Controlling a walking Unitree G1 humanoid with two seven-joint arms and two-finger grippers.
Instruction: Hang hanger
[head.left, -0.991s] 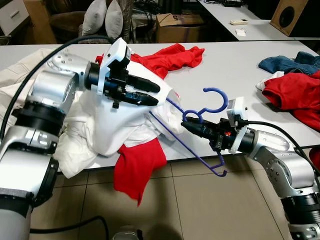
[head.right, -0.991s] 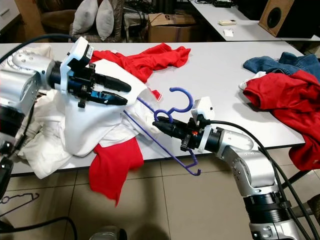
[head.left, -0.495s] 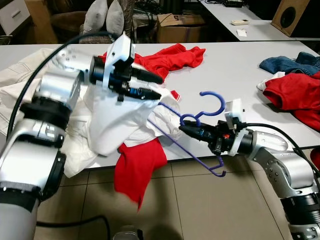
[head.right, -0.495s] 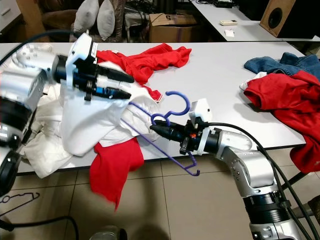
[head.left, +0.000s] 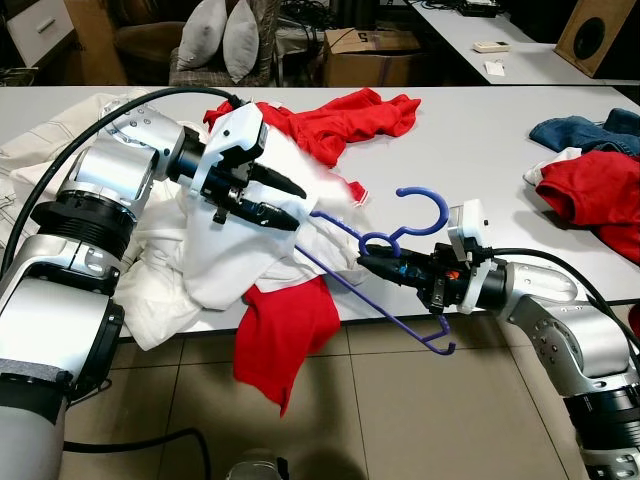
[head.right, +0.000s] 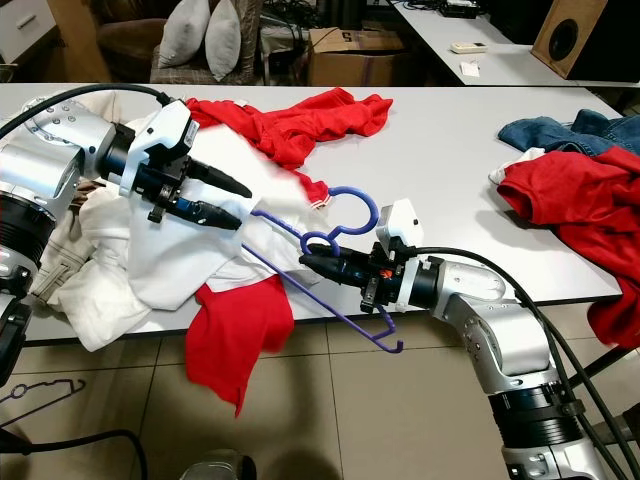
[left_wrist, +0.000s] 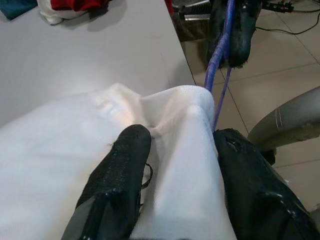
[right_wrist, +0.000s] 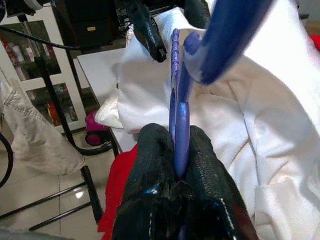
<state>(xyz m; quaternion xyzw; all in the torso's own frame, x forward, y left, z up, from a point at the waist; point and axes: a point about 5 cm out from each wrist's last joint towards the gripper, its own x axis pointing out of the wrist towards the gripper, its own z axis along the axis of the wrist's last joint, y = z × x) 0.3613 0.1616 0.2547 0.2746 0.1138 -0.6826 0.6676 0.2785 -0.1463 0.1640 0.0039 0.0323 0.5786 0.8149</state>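
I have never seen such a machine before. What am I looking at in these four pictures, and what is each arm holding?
This is a humanoid robot with two silver arms, each ending in two black fingers. The two wide pictures come from cameras in its head, looking down at a grey table. The two close pictures come from cameras on its wrists.

The right gripper is shut on a blue hanger, near the hook. The left gripper is open around a white garment, and one end of the hanger goes into that cloth. A red shirt hangs over the table's edge; more red clothes and blue jeans lie farther back.
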